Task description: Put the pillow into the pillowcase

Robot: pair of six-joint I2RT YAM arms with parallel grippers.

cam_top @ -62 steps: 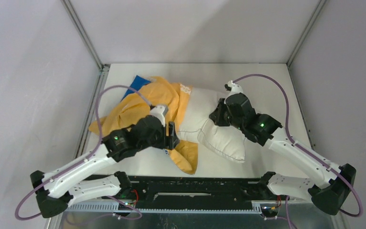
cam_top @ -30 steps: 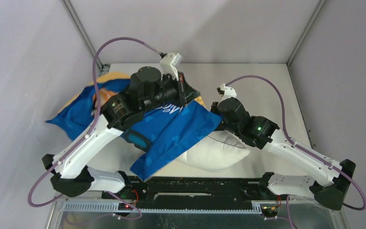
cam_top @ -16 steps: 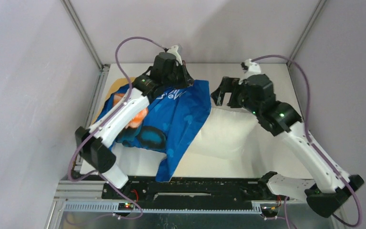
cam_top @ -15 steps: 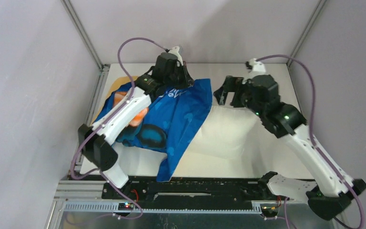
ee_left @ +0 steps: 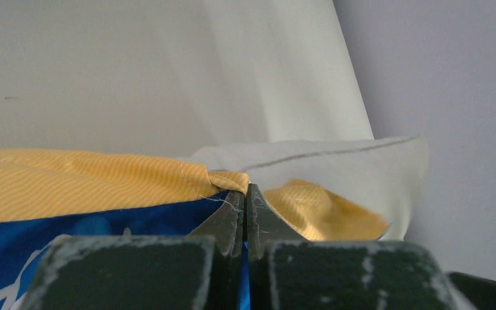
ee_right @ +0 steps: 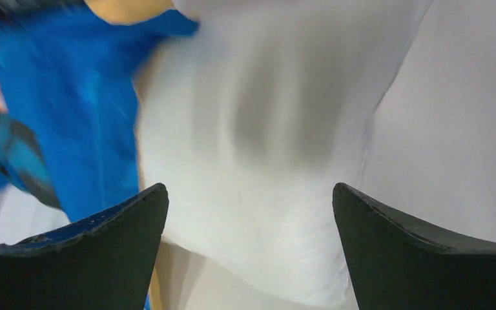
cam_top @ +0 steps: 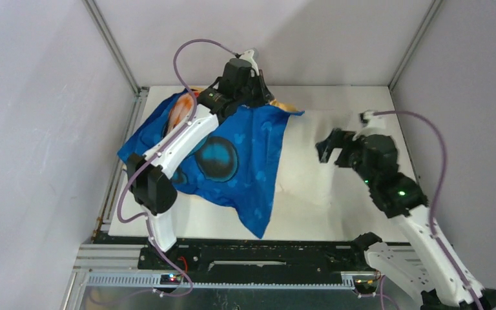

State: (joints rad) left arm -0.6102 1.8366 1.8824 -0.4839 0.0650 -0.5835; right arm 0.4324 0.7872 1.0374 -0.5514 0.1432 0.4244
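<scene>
The pillowcase (cam_top: 232, 155) hangs blue face up over the left half of the table, a strip of its orange-yellow side showing at the far edge. My left gripper (cam_top: 265, 98) is raised at the far middle, shut on the pillowcase hem (ee_left: 229, 179), where yellow and blue cloth meet between the jaws. The white pillow (cam_top: 313, 174) lies right of centre, its left part under the blue cloth. My right gripper (cam_top: 328, 145) hovers over the pillow's right part, open, with nothing between its fingers; the pillow (ee_right: 265, 129) fills the view below it, with the blue pillowcase (ee_right: 71, 97) to its left.
The white table (cam_top: 342, 100) is bordered by grey walls with metal posts at the back corners. A black rail (cam_top: 252, 253) runs along the near edge between the arm bases. The left arm's purple cable loops above the pillowcase.
My left gripper has carried the pillowcase hem up and to the far side, spreading the blue face. My right gripper opened, let go of the pillow and drew back to the right.
</scene>
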